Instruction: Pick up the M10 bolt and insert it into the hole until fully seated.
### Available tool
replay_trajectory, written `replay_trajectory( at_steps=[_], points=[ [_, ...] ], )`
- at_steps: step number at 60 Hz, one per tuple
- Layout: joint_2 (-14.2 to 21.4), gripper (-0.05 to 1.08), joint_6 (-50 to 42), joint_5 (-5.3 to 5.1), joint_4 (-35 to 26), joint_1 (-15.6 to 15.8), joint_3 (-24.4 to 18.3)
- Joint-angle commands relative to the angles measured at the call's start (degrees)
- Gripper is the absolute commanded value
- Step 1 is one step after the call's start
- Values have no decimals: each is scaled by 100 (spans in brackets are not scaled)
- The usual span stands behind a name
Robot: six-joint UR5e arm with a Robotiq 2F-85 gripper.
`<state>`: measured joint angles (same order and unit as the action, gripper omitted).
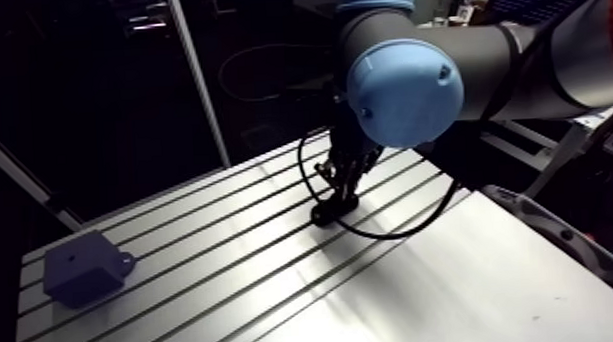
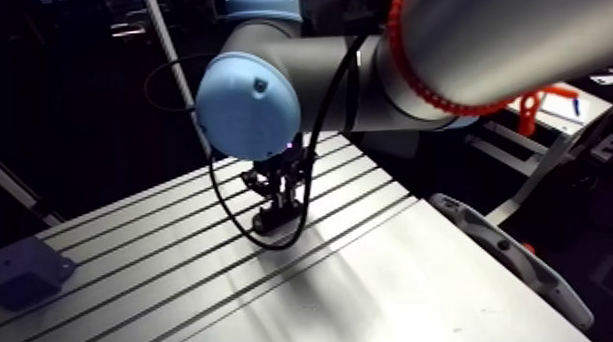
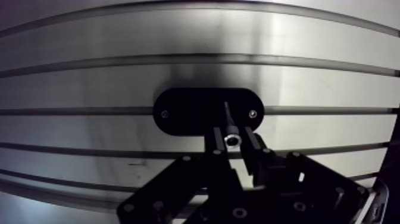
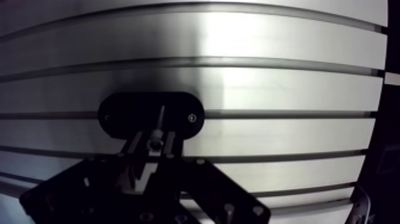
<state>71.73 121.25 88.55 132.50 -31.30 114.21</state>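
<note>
Over the black plate (image 3: 184,113), the tool (image 3: 232,143) (nearly closed) pinches the bolt (image 3: 230,139).

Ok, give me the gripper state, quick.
Gripper: closed, holding the bolt between its fingers.

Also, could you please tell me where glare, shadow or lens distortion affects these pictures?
Arm view: glare streaks the table, and the end effector reads as a dark shape. Wrist view: the straight slots bow from wide-angle distortion, glare whitens the table beyond the black plate, and the bolt glints.
</note>
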Motion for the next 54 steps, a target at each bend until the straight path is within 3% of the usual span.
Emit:
replay_trajectory(
  at_steps=[1,34,39,54],
  points=[
    [3,74,-1,0,0,0,-6],
    [64,82,-41,0,44,-1,-67],
    [80,91,-53,-41,44,-9,-119],
    [228,103,-136,-36,-214,9,-264]
  ],
)
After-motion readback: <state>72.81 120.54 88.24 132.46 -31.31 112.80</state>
